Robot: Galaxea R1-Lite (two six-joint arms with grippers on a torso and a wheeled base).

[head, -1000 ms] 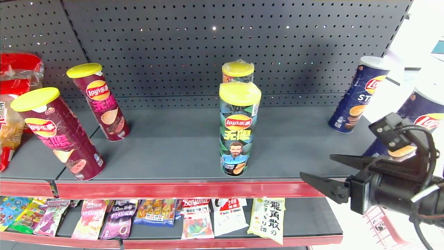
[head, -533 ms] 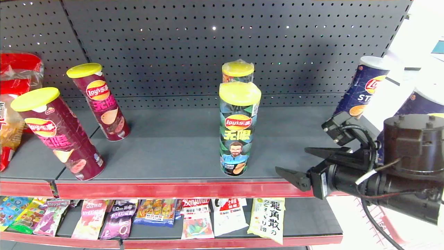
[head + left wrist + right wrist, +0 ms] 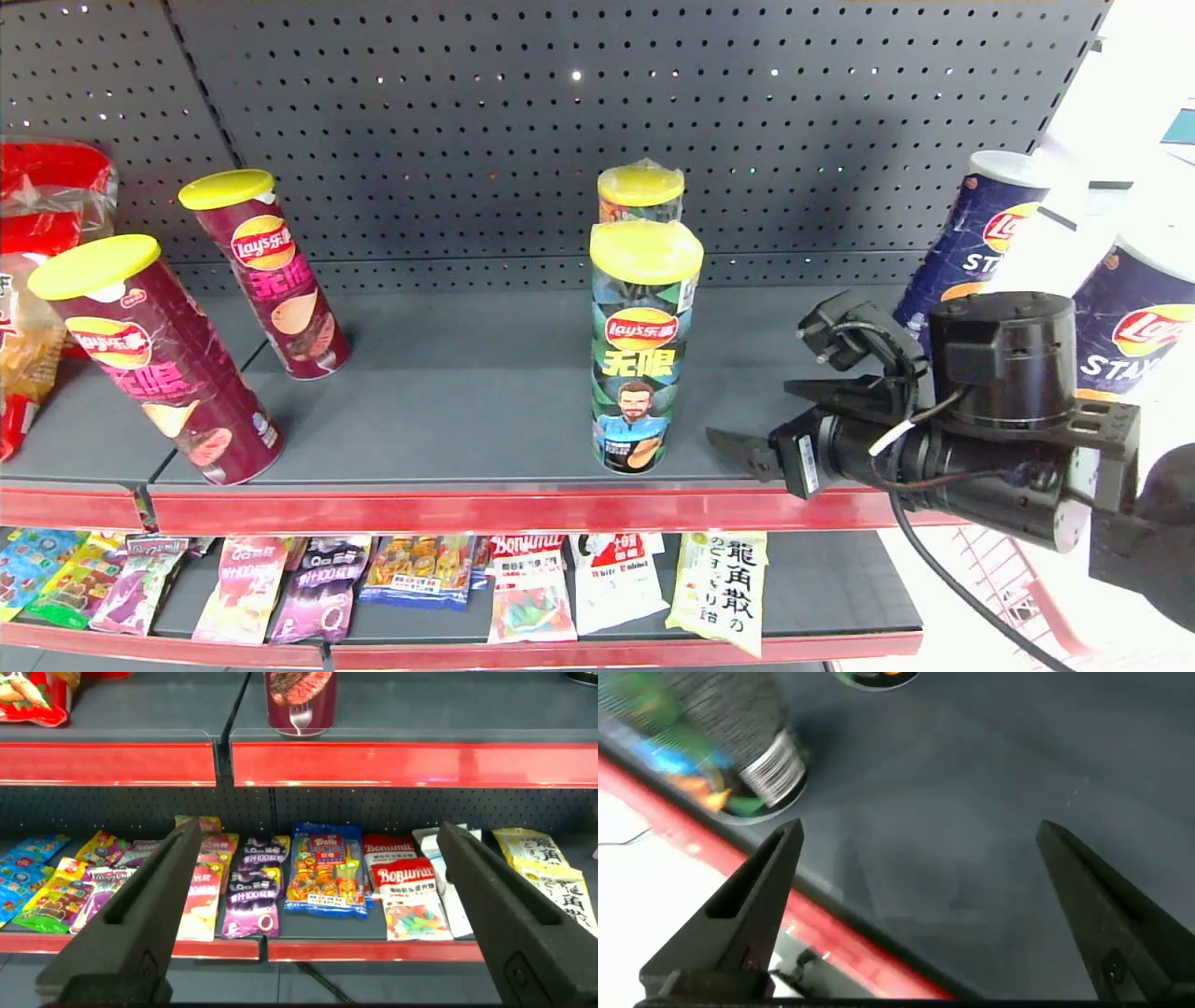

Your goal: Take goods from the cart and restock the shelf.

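A green chip can [image 3: 642,345] with a yellow lid stands upright near the front of the grey shelf board [image 3: 467,392]; a second one [image 3: 640,191] stands behind it. My right gripper [image 3: 754,413] hovers open and empty over the board's front, just right of the front can. In the right wrist view the gripper [image 3: 920,915] spans bare shelf [image 3: 971,812], with that can's base [image 3: 729,756] off to one side. My left gripper [image 3: 318,924] is open and empty, facing the lower shelf's snack bags [image 3: 322,868] below a maroon can's base [image 3: 301,705].
Two maroon cans [image 3: 154,359] [image 3: 268,271] stand at the shelf's left. Two blue cans [image 3: 976,243] [image 3: 1134,317] stand at the right, behind my right arm. A red lip [image 3: 467,509] runs along the front edge. A pink wire cart [image 3: 1027,597] shows at the lower right.
My right arm has swung left and in over the shelf, bringing the open gripper closer to the front green can. The cans have not moved.
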